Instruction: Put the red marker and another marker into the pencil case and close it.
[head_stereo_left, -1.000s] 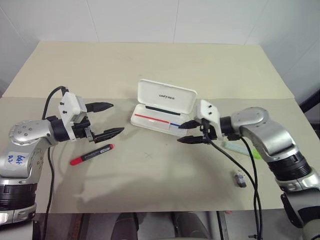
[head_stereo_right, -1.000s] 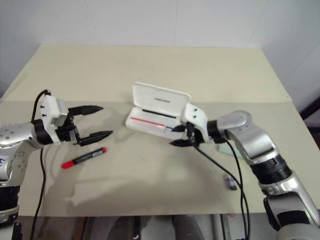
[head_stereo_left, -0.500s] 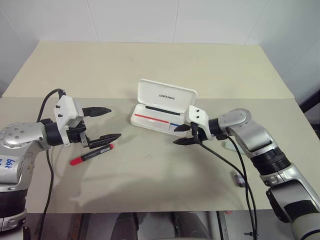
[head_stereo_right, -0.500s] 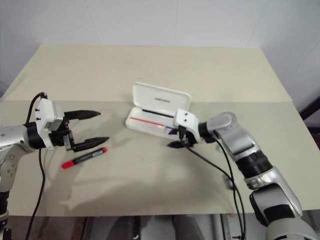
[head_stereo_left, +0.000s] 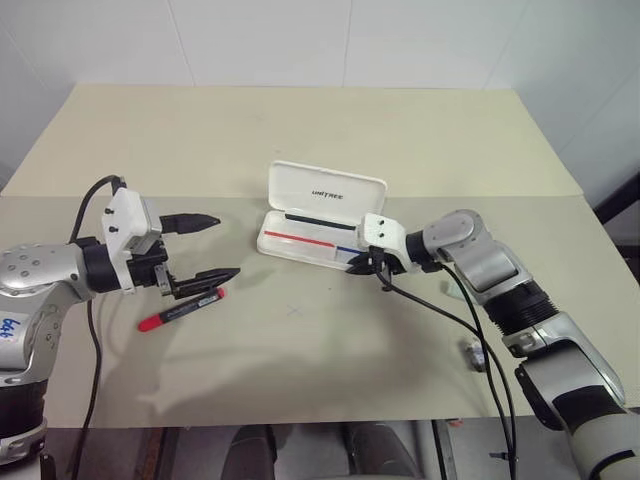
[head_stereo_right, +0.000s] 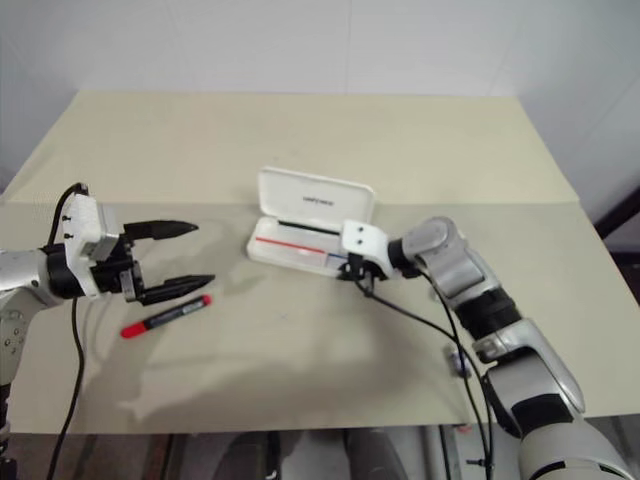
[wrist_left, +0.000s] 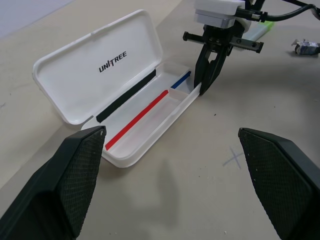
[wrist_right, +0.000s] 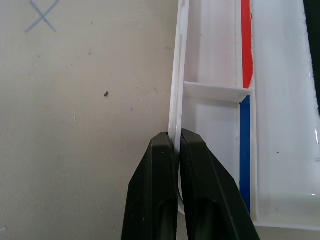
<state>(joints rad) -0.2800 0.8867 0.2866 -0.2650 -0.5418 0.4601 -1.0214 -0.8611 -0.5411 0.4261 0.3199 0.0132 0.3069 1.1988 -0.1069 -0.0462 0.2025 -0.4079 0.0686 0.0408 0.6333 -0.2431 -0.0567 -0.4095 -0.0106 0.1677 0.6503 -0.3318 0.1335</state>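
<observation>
The white pencil case (head_stereo_left: 326, 191) lies open at the table's middle, lid up, with a red and blue stripe inside its tray. My right gripper (head_stereo_left: 365, 266) is shut on the case's front wall (wrist_right: 178, 75) near the right end, the thin rim pinched between its fingers (wrist_right: 160, 165). The red marker (head_stereo_left: 183, 310) lies flat on the table left of the case. My left gripper (head_stereo_left: 227, 245) hangs open well above the marker's far end, holding nothing. The pale green highlighter (wrist_left: 260, 31) lies behind my right arm.
A small dark stubby object (head_stereo_left: 478, 352) sits on the table near the front right. A faint pencilled cross (head_stereo_left: 293, 311) marks the table in front of the case. Cables trail from both wrists.
My right gripper moved left to the case's front wall and shut on it. The case shifted slightly left. The left arm has barely moved.
</observation>
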